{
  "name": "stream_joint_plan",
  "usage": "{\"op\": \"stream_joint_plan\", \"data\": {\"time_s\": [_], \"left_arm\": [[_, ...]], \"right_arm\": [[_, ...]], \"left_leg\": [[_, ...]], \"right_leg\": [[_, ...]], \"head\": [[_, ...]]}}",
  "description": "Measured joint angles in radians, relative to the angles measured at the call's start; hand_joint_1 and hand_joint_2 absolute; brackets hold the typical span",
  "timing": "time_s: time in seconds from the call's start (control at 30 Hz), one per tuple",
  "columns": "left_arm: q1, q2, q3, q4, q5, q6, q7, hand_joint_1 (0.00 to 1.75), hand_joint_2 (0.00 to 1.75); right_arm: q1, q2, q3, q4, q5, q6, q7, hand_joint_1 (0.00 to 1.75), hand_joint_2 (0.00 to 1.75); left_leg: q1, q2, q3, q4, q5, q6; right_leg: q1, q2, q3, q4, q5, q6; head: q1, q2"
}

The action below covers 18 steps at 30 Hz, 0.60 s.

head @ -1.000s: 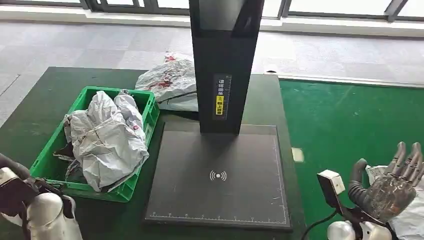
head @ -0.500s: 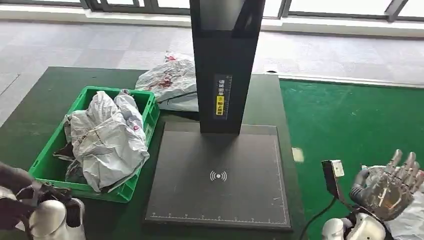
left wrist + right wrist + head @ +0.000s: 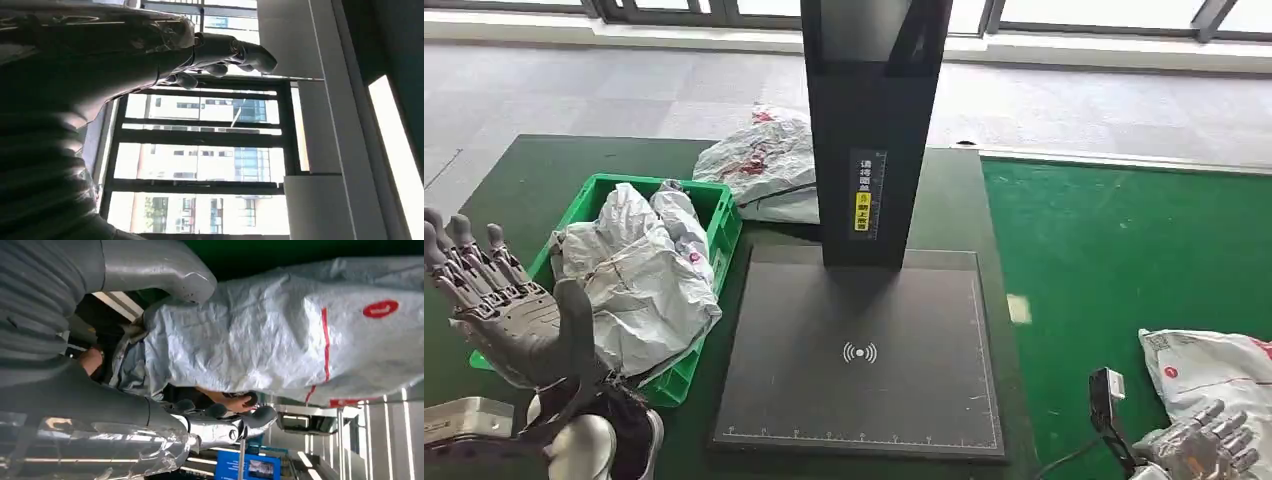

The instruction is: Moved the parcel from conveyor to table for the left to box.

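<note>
The robot is reaching for the parcel [image 3: 1214, 365] lying on the green belt at lower right, right hand [image 3: 1204, 450] fingers curling around its near edge, left hand [image 3: 509, 310] waiting spread at lower left; next, I judge, a carry to the counter [image 3: 944, 200].

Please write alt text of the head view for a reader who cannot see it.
A grey parcel lies on the green conveyor at lower right, with the right hand at its near edge. The left hand, fingers spread, is raised beside a green crate full of parcels, left of a black scanner stand.
</note>
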<state>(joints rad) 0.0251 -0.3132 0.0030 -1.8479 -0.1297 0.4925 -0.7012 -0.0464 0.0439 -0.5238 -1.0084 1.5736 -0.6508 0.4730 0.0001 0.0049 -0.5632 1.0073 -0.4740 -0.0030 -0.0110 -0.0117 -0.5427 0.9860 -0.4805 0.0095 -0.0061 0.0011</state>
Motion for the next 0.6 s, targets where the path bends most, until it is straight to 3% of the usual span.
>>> {"op": "stream_joint_plan", "data": {"time_s": [0.2, 0.23, 0.6], "left_arm": [[-0.001, 0.000, 0.006, 0.038, 0.010, -0.031, 0.000, 0.00, 1.75], [-0.002, 0.000, 0.007, 0.046, 0.010, -0.034, 0.000, 0.00, 1.75], [-0.001, -0.003, 0.031, 0.075, 0.011, -0.045, 0.000, 0.00, 1.75]], "right_arm": [[-0.056, -0.031, 0.001, 0.149, 0.000, 0.005, 0.010, 0.00, 1.75], [-0.064, -0.035, 0.001, 0.171, 0.000, 0.005, 0.011, 0.00, 0.00], [-0.115, -0.065, -0.036, 0.287, 0.000, 0.002, 0.015, 0.00, 0.00]], "left_leg": [[0.000, 0.000, 0.000, 0.000, 0.000, 0.000], [0.000, 0.000, 0.000, 0.000, 0.000, 0.000], [0.000, 0.001, 0.000, 0.000, 0.000, 0.000]], "right_leg": [[0.000, 0.001, 0.000, 0.000, 0.000, 0.000], [0.000, 0.001, 0.000, 0.000, 0.000, 0.000], [0.000, 0.001, 0.000, 0.000, 0.000, 0.000]], "head": [[0.000, 0.000], [0.000, 0.000], [0.000, 0.000]]}}
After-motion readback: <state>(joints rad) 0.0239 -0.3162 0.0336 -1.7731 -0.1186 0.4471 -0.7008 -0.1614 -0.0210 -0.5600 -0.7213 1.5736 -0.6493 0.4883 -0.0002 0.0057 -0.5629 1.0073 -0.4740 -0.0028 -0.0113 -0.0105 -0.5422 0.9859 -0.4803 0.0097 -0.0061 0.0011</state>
